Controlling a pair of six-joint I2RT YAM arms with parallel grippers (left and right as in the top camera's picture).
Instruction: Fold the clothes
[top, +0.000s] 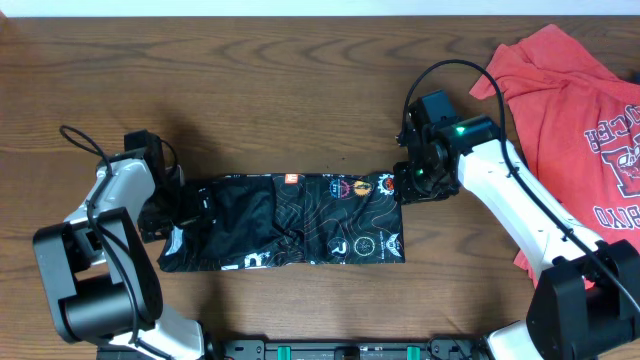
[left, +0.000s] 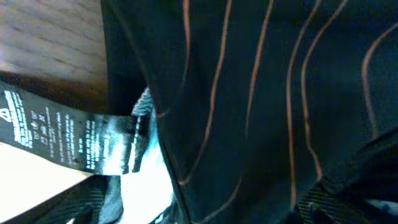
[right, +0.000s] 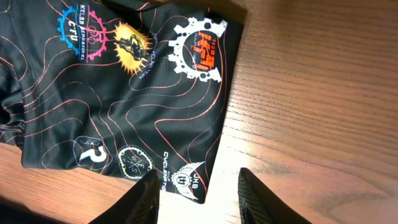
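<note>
The black shirt (top: 290, 220) with thin orange contour lines lies folded into a long strip across the middle of the table. My left gripper (top: 175, 207) is at its left end. In the left wrist view the fingers (left: 87, 202) stand wide apart at the bottom corners, with dark fabric (left: 261, 93) and a care label (left: 62, 134) between and above them. My right gripper (top: 410, 182) is at the strip's far right corner. It is part open there (right: 199, 202), above the cloth, and nothing lies between its fingers. The red T-shirt (top: 580, 110) lies crumpled at the far right.
Bare brown wooden table (top: 300, 80) stretches behind and in front of the black strip. The right arm's white link (top: 520, 200) crosses between the strip and the red T-shirt, partly over its edge.
</note>
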